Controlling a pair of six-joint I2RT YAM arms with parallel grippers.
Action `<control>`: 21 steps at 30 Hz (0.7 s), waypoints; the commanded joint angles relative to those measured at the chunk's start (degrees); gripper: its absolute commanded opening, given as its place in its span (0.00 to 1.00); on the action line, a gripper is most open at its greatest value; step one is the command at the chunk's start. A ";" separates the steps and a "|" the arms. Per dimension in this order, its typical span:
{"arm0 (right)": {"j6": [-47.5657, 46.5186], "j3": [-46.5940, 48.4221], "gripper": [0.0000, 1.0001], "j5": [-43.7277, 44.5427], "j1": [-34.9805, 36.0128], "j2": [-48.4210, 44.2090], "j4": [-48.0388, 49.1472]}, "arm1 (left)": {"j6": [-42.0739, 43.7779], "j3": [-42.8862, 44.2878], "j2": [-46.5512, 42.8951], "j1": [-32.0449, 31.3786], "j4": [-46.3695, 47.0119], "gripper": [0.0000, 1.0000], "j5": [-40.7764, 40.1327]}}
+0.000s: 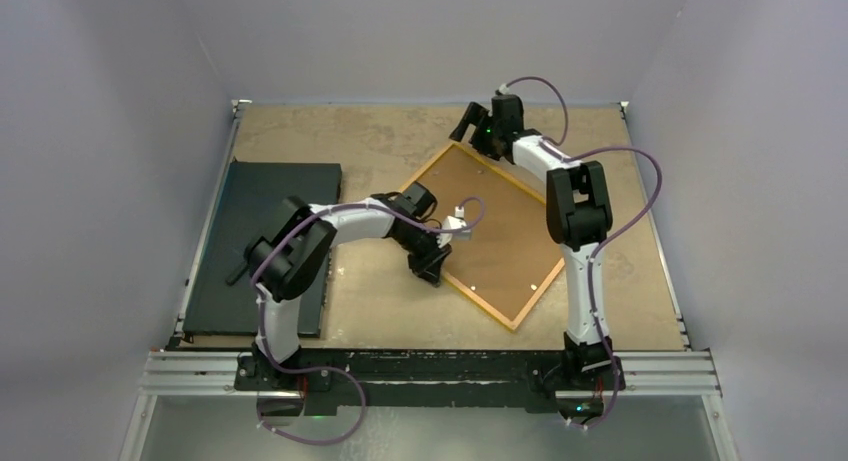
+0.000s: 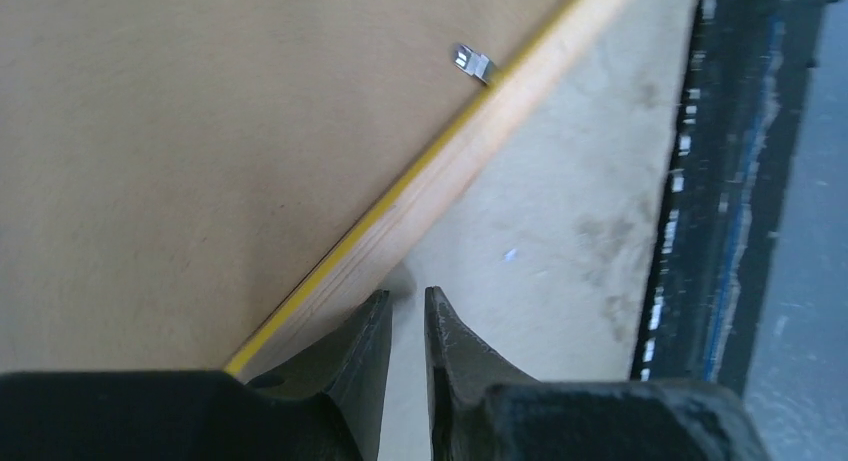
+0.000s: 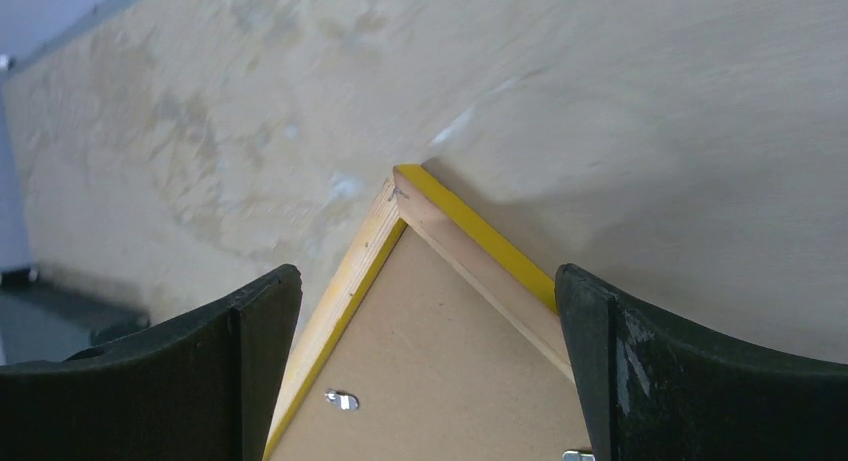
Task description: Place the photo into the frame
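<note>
The frame [image 1: 500, 316] lies face down on the table, turned like a diamond, its yellow-orange border round a brown backing board [image 1: 500, 231]. The photo is out of view. My left gripper [image 1: 432, 271] sits low on the table beside the frame's near-left side. In the left wrist view that gripper [image 2: 407, 299] is open only a slit, with nothing between its fingers, and its left finger rests by the wooden edge [image 2: 440, 176]. My right gripper [image 1: 468, 124] hangs over the far corner. In the right wrist view it [image 3: 428, 276] is wide open astride that corner [image 3: 405, 181].
A black flat board [image 1: 265, 211] lies along the table's left side. Small metal tabs [image 2: 472, 61] [image 3: 342, 399] sit on the backing near the border. A dark rail [image 2: 720, 181] runs along the table's near edge. Grey walls close in the sides and the back.
</note>
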 commanded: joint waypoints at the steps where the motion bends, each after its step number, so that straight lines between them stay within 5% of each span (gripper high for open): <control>1: -1.26 4.84 0.99 -10.49 2.59 0.51 -6.42 | 1.70 2.68 3.62 -2.29 -4.99 0.19 4.68; 6: -2.58 5.49 0.99 -12.41 2.69 -0.75 -6.14 | 4.75 7.26 -2.19 0.76 -15.68 0.24 7.42; 11: -3.87 6.05 0.99 -7.38 2.93 -3.77 -8.53 | 3.95 15.45 -8.69 12.79 -21.66 0.29 7.72; 16: -4.16 1.53 0.99 -3.46 3.28 -9.83 -7.41 | -4.18 17.11 -9.80 23.07 -10.12 0.30 -1.43; 21: -3.15 -2.99 0.99 -1.93 3.80 -12.85 -6.75 | -10.09 17.02 -2.95 26.79 0.51 0.30 -5.62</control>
